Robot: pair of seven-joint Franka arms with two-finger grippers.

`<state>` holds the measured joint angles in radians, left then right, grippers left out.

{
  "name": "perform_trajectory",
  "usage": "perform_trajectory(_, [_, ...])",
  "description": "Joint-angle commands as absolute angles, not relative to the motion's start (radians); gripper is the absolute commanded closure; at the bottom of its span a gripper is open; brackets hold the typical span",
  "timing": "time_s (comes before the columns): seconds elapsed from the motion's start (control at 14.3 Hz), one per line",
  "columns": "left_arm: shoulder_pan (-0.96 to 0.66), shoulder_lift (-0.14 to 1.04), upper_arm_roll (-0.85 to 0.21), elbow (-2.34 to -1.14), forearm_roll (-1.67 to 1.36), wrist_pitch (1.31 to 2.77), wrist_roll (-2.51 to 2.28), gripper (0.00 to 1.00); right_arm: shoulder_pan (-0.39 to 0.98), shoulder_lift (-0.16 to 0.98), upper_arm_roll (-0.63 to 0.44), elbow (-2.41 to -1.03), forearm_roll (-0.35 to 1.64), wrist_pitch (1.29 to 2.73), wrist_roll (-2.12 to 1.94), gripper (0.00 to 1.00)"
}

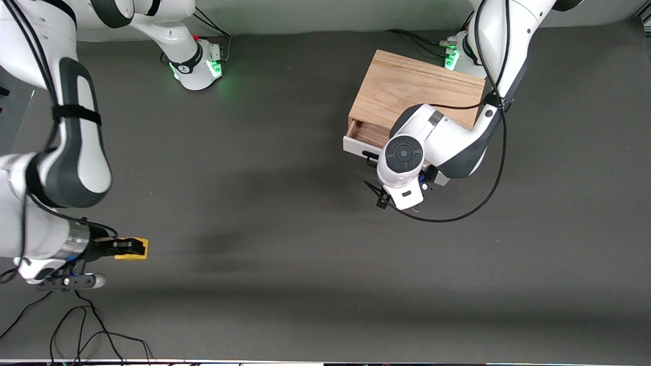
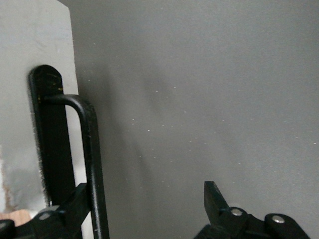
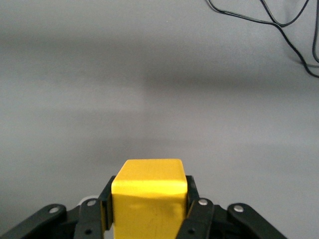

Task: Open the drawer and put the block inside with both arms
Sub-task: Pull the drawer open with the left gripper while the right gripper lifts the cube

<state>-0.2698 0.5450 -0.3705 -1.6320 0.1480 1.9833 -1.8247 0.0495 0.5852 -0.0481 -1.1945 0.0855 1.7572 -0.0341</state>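
Yellow cube block (image 3: pixel 148 191), sm., glossy.

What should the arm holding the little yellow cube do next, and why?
Probably carry it toward the drawer: the right gripper is shut on the block, and the drawer already stands partly open, the left gripper open at its handle.

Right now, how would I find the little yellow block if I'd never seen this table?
Start at the right arm's end of the dark table, away from the wooden box. Find the right gripper there, near the front camera. The block is the bright yellow cube pinched between its black fingers, the only yellow thing around.
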Motion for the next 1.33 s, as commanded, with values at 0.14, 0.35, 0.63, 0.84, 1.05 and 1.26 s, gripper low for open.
perform_trajectory(0.14, [-0.294, 0.609, -0.368, -1.551, 0.210, 2.020, -1.871, 0.00, 0.057, 0.474, -0.022, -1.172, 0.117, 1.608, -0.009, 0.69])
perform_trajectory(0.35, [-0.301, 0.615, -0.367, -1.540, 0.212, 2.068, -1.873, 0.00, 0.063, 0.416, 0.011, -1.151, 0.132, 1.531, 0.050, 0.69])
perform_trajectory(0.63, [-0.301, 0.624, -0.365, -1.516, 0.213, 2.097, -1.873, 0.00, 0.106, 0.390, 0.049, -1.150, 0.138, 1.520, 0.263, 0.69])
perform_trajectory(0.84, [-0.301, 0.638, -0.350, -1.483, 0.212, 2.117, -1.873, 0.00, 0.191, 0.391, 0.049, -1.152, 0.133, 1.522, 0.394, 0.69])
perform_trajectory(1.05, [-0.301, 0.647, -0.345, -1.467, 0.213, 2.120, -1.873, 0.00, 0.274, 0.399, 0.048, -1.151, 0.124, 1.526, 0.533, 0.69])
perform_trajectory(1.26, [-0.301, 0.647, -0.342, -1.466, 0.212, 2.137, -1.873, 0.00, 0.333, 0.403, 0.048, -1.150, 0.121, 1.542, 0.626, 0.69])
